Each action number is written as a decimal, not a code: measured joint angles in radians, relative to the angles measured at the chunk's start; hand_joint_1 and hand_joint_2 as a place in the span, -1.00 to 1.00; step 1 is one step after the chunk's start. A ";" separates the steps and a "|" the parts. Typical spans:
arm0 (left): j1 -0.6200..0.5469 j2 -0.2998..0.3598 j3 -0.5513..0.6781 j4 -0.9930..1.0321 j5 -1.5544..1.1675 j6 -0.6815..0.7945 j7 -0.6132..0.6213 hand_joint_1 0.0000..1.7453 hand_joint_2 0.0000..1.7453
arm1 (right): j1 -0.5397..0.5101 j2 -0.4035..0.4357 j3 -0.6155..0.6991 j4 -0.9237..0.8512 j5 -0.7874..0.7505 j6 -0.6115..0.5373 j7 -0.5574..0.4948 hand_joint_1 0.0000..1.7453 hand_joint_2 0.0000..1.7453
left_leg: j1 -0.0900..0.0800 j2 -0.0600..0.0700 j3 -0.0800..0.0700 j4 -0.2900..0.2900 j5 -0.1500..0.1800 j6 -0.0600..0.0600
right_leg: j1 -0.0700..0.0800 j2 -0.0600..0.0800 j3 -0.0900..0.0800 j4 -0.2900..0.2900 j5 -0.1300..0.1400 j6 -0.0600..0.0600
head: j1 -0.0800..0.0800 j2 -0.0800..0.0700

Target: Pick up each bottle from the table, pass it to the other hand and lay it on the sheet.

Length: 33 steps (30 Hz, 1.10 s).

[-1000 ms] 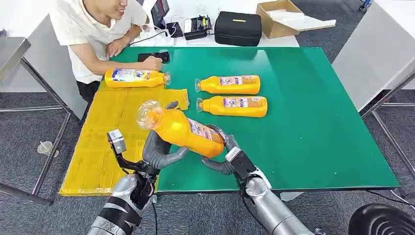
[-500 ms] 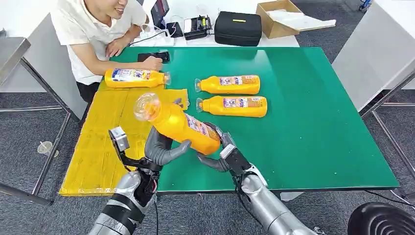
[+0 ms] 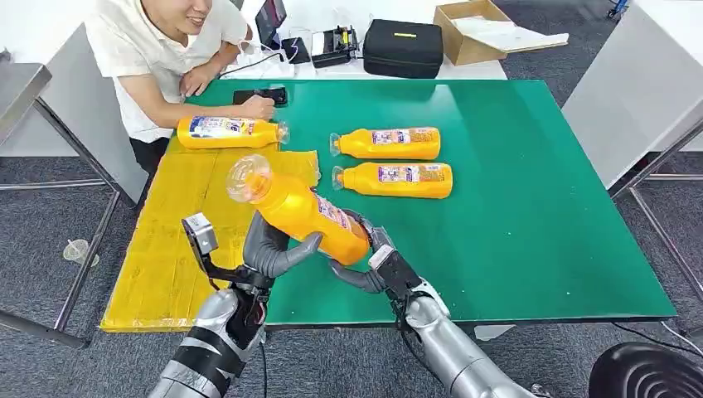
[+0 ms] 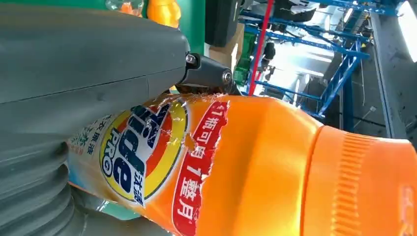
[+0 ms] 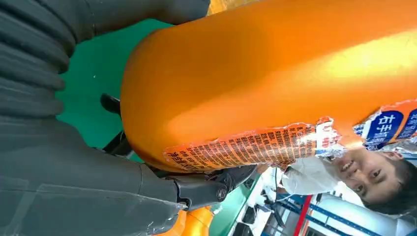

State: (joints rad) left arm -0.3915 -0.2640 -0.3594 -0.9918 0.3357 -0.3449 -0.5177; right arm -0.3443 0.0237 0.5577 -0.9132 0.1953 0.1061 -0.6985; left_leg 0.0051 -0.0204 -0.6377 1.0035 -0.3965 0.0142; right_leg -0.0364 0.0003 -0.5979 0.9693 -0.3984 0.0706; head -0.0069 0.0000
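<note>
The orange bottle point(image 3: 300, 213) sits between both hands: left hand point(image 3: 269, 249) fingers wrap its middle, right hand point(image 3: 365, 257) fingers hug its bottom.

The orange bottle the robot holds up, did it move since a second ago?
A little. The orange plastic bottle with the clear cap slid slightly toward the robot's left, over the yellow sheet. The left hand closed on it, the right hand kept hold of it, and both shifted along. The three orange bottles lying on the green table stayed put.
</note>
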 measured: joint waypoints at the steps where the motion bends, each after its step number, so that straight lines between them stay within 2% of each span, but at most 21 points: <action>1: 0.000 0.000 0.000 0.000 0.003 -0.005 0.000 1.00 1.00 | 0.000 0.000 0.002 0.001 0.001 0.000 0.000 1.00 1.00 | 0.000 0.000 0.000 0.000 0.000 0.000 | 0.000 0.000 0.000 0.000 0.000 0.000 | 0.000 0.000; 2: 0.000 0.000 0.000 0.000 0.010 -0.011 0.000 1.00 1.00 | -0.001 0.000 0.003 0.002 0.001 -0.003 0.000 0.84 1.00 | 0.000 0.000 0.000 0.000 0.000 0.000 | 0.000 0.000 0.000 0.000 0.000 0.000 | 0.000 0.000; 3: 0.001 0.000 0.000 0.000 0.016 -0.017 0.001 1.00 1.00 | 0.000 0.000 0.005 0.002 0.000 -0.005 0.000 -1.00 1.00 | 0.000 0.000 0.000 0.000 0.000 0.000 | 0.000 0.000 0.000 0.000 0.000 0.000 | 0.000 0.000; 6: 0.002 0.000 0.001 0.000 0.018 -0.016 0.003 1.00 1.00 | 0.000 0.000 0.008 0.004 -0.001 -0.013 -0.001 -1.00 1.00 | 0.000 0.000 0.000 0.000 0.000 0.000 | 0.000 0.000 0.000 0.000 0.000 0.000 | 0.000 0.000; 7: 0.002 0.000 0.002 0.000 0.012 -0.009 0.003 1.00 1.00 | 0.000 0.000 0.008 0.005 -0.001 -0.014 -0.001 -1.00 -1.00 | 0.000 0.000 0.000 0.000 0.000 0.000 | 0.000 0.000 0.000 0.000 0.000 0.000 | 0.000 0.000; 10: 0.003 0.003 0.002 -0.001 -0.048 0.052 0.006 1.00 1.00 | 0.000 0.005 -0.005 0.029 0.000 -0.052 0.000 -1.00 -1.00 | 0.000 0.000 0.000 0.000 0.000 0.000 | 0.000 0.000 0.000 0.000 0.000 0.000 | 0.000 0.000; 12: 0.006 0.012 0.001 -0.012 -0.107 0.105 0.016 1.00 1.00 | 0.000 0.017 -0.033 0.046 0.010 -0.134 -0.001 -1.00 -1.00 | 0.000 0.000 0.000 0.000 0.000 0.000 | 0.000 0.000 0.000 0.000 0.000 0.000 | 0.000 0.000; 17: 0.031 0.064 -0.009 -0.072 -0.234 0.195 0.049 1.00 1.00 | 0.003 0.042 -0.179 0.074 0.044 -0.528 0.000 -1.00 -1.00 | 0.000 0.000 0.000 0.000 0.000 0.000 | 0.000 0.000 0.000 0.000 0.000 0.000 | 0.000 0.000; 20: 0.039 0.102 -0.008 -0.108 -0.262 0.219 0.058 1.00 1.00 | 0.007 0.033 -0.290 0.074 0.033 -0.673 0.000 -1.00 -1.00 | 0.000 0.000 0.000 0.000 0.000 0.000 | 0.000 0.000 0.000 0.000 0.000 0.000 | 0.000 0.000; 26: 0.059 0.137 -0.003 -0.160 -0.226 0.213 0.067 1.00 1.00 | 0.020 0.018 -0.464 0.071 -0.013 -0.688 0.000 -1.00 -1.00 | 0.000 0.000 -0.001 0.000 0.000 0.000 | 0.000 0.000 0.000 0.000 0.000 0.000 | 0.000 0.000; 33: 0.072 0.154 0.000 -0.203 -0.317 0.308 0.059 1.00 1.00 | 0.056 0.024 -0.504 0.013 -0.017 -0.674 -0.001 -1.00 -1.00 | 0.000 0.000 -0.001 0.000 0.000 0.000 | 0.000 0.000 -0.001 0.000 0.000 0.000 | 0.000 0.000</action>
State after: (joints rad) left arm -0.3190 -0.1099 -0.3594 -1.1944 0.0190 -0.0369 -0.4589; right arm -0.2883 0.0481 0.0534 -0.9007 0.1781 -0.5684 -0.6992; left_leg 0.0051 -0.0204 -0.6383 1.0035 -0.3964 0.0142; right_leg -0.0361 0.0002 -0.5985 0.9693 -0.3984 0.0706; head -0.0069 0.0000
